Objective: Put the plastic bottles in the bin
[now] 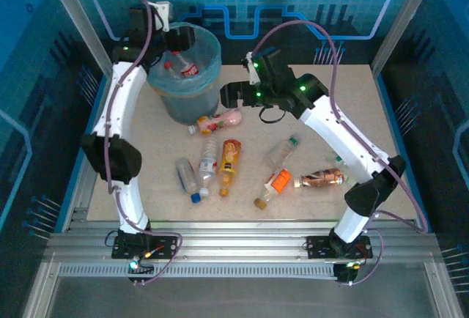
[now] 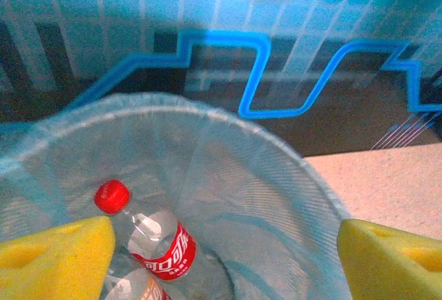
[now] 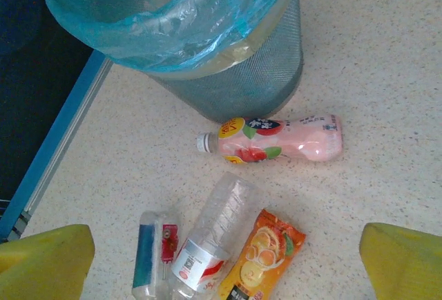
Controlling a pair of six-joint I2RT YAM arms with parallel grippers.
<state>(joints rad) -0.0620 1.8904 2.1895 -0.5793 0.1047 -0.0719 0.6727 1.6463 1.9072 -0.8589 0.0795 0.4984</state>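
Note:
The pale-blue bin [image 1: 187, 92] [image 2: 276, 175] [image 3: 235, 86] stands at the back left of the table. My left gripper [image 1: 182, 39] [image 2: 224, 251] hangs open over its mouth, nothing between the yellow pads [image 2: 55, 255]. Inside lies a clear bottle with a red cap and red label [image 2: 159, 241] [image 1: 183, 67], on top of another bottle [image 2: 131, 289]. My right gripper [image 1: 231, 94] [image 3: 224, 262] is open above the table, just right of the bin. Below it lie a pink bottle [image 3: 283, 139] [image 1: 220, 121], a clear bottle [image 3: 214, 238], an orange one [image 3: 266, 258] and a blue-labelled one [image 3: 153, 258].
Further right on the table lie a clear green-capped bottle [image 1: 282, 151], an orange-labelled bottle [image 1: 275, 185] and a brown-labelled bottle [image 1: 322, 179]. A blue rail [image 3: 59, 141] edges the table on the left. Aluminium frame posts [image 1: 73, 10] stand at the corners.

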